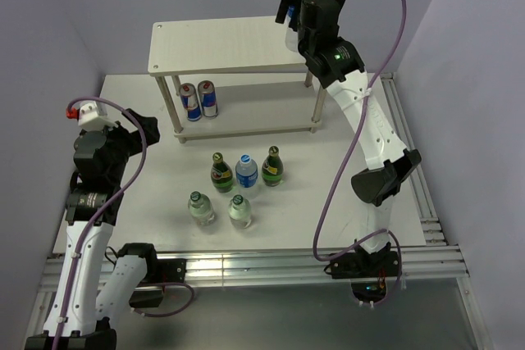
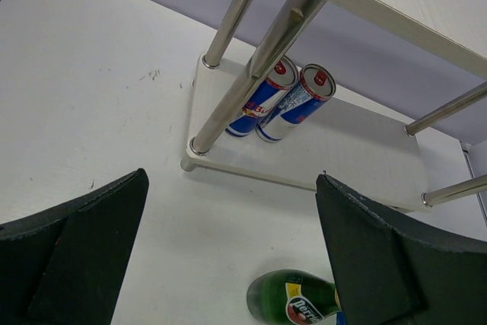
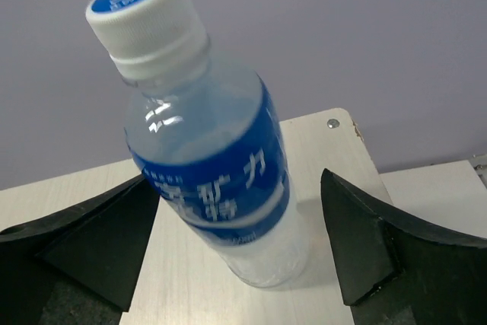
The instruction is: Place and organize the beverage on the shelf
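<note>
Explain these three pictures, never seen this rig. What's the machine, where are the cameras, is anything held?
Two small robot arms are bolted at the near edge of a table, each ending in a two-finger gripper. The wide picture looks down from above and behind them. The other two come from a camera on each wrist; the dark wedges at the bottom are that arm's own fingers. At the back stands a two-tier shelf with two cans on its lower board. Five bottles stand on the table. The right gripper is open around a water bottle standing on the top board; nothing is gripped. The left gripper is open and empty.
</note>
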### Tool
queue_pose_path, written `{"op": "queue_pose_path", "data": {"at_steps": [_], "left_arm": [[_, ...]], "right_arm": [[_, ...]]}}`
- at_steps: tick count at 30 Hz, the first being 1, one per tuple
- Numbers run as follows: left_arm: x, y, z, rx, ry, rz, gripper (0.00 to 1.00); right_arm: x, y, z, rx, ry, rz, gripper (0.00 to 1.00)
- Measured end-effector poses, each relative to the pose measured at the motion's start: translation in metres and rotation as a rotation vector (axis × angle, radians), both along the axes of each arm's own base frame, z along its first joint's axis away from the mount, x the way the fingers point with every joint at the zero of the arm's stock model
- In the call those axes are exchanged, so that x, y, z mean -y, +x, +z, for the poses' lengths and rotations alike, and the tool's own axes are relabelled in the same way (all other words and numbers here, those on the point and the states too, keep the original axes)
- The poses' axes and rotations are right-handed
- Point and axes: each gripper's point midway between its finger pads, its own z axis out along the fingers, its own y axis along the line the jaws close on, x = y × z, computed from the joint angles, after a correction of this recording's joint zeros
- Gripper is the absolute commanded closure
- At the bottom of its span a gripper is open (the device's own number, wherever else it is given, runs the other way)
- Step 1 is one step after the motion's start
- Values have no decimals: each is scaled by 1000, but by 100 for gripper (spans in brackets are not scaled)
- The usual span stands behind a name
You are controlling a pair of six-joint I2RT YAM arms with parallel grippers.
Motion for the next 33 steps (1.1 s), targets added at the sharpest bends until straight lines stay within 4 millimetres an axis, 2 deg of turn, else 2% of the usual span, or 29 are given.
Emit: {"op": "queue_pose_path", "data": {"at_steps": [5, 11, 15, 18, 20, 22, 24, 28, 30, 33], "left_arm": [[-1, 0, 0, 0, 0, 5, 1], [-2, 0, 0, 0, 0, 7, 1], [-3, 0, 0, 0, 0, 10, 1], [-4, 0, 0, 0, 0, 12, 1], [-4, 0, 0, 0, 0, 13, 1], [-4, 0, 0, 0, 0, 15, 1], [-5, 0, 0, 0, 0, 16, 1], [-5, 0, 0, 0, 0, 17, 1], [-5, 0, 0, 0, 0, 17, 1], [-5, 0, 0, -1, 0, 18, 1]], "right_arm": [[-2, 2, 0, 10, 6, 6, 6], [-5, 6, -10, -3, 2, 6, 4], [-5, 6, -36, -54, -13, 3, 3], [-3, -5, -62, -110, -32, 0, 2], [2, -20, -78, -144, -46, -6, 2], [4, -39, -86, -155, -48, -4, 2], [3, -61, -84, -141, -36, 5, 2], [-4, -110, -67, -75, 7, 25, 2], [-16, -138, -65, -42, 35, 63, 4], [-46, -183, -84, -54, 71, 187, 4]]}}
